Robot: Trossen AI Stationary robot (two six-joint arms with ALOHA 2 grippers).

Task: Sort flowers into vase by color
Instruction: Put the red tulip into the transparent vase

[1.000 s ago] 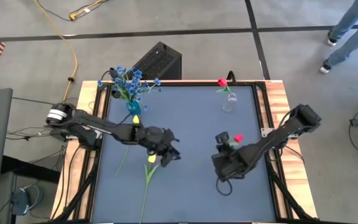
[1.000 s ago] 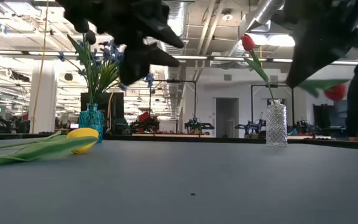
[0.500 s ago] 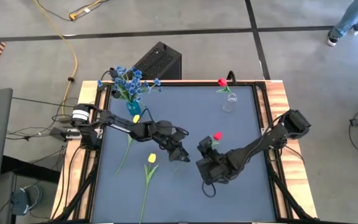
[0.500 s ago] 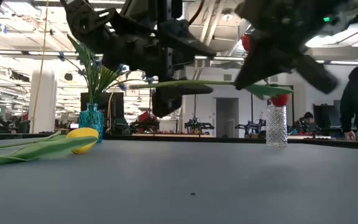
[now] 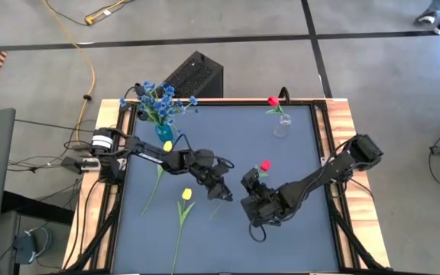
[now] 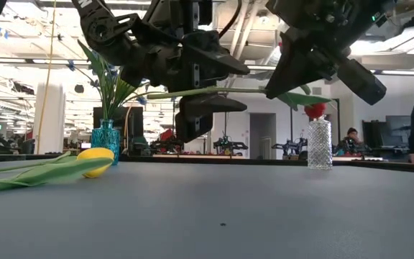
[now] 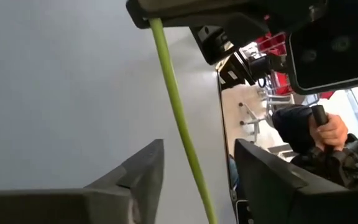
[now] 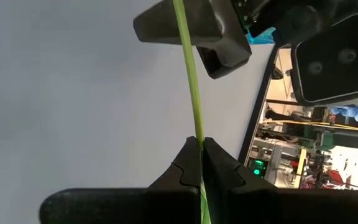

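Above mid-table, the right gripper point(image 8: 201, 160) reaches leftward, pinching the red tulip's point(image 5: 266, 165) green stem point(image 8: 190, 87); the left gripper point(image 7: 194, 168) extends from the opposite side, fingers parted around the stem's far end.

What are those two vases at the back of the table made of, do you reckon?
The blue vase looks like tinted glass: see-through teal, with glints. The clear vase looks like cut glass or moulded plastic: transparent, with a faceted pattern. From here I can't tell glass from plastic for certain.
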